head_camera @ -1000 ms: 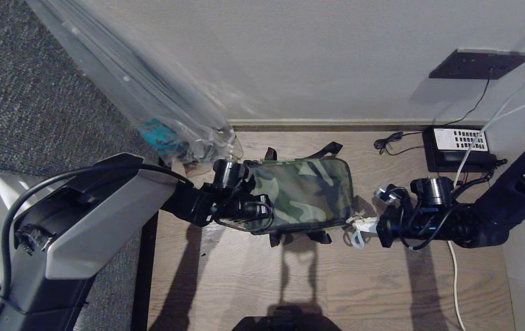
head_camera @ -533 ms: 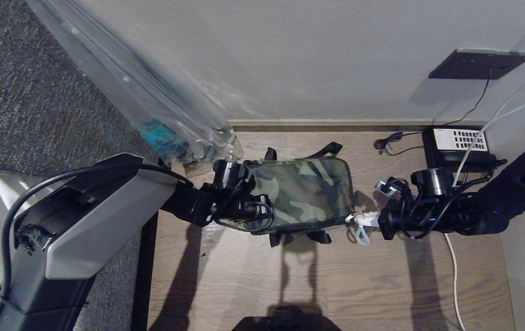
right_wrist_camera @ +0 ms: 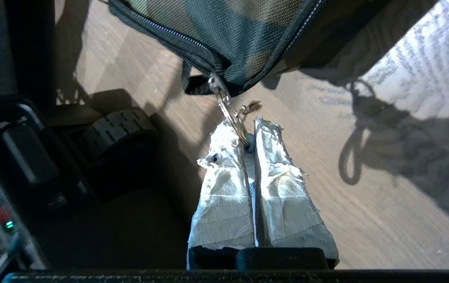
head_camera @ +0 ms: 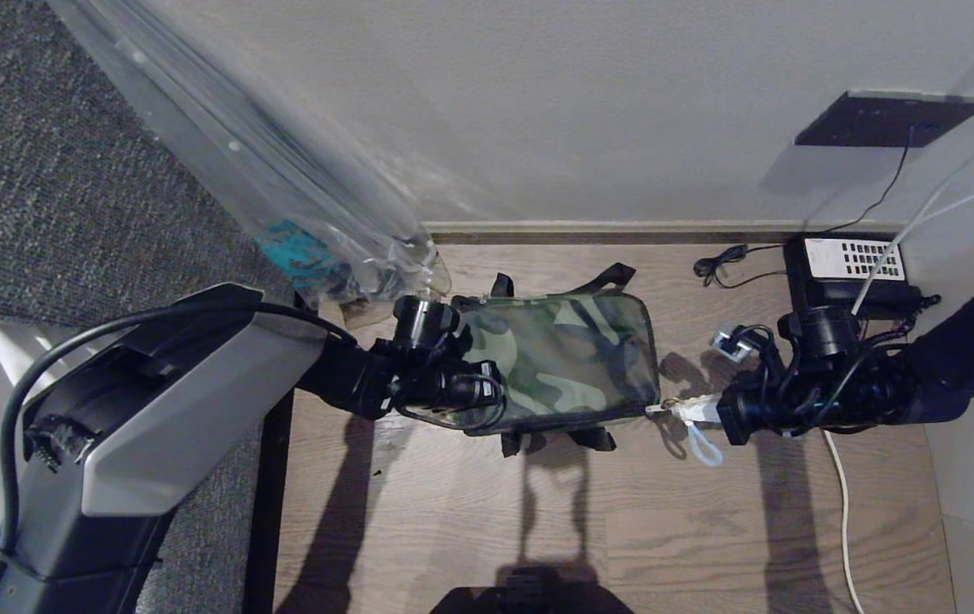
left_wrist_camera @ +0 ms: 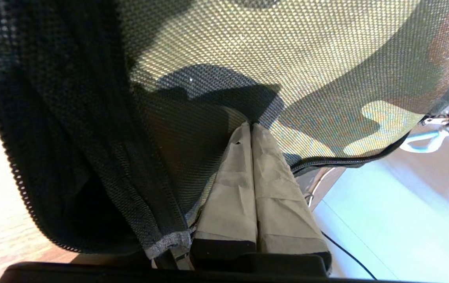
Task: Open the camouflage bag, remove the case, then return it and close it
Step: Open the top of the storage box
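Head view: camouflage bag partly unzipped; right claw grips its zip pull.

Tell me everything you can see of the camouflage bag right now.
The camouflage bag is a flat, boxy soft case of woven fabric, with a green camouflage top panel edged in black zip trim and black straps sticking out at its far and near sides. It lies flat on the wooden floor near the wall. The left gripper is shut with its taped tips pressed against the top panel at one end. The right gripper is shut on the zipper pull at the opposite corner. The lid looks down; a bit of the dark inside shows at the left end.
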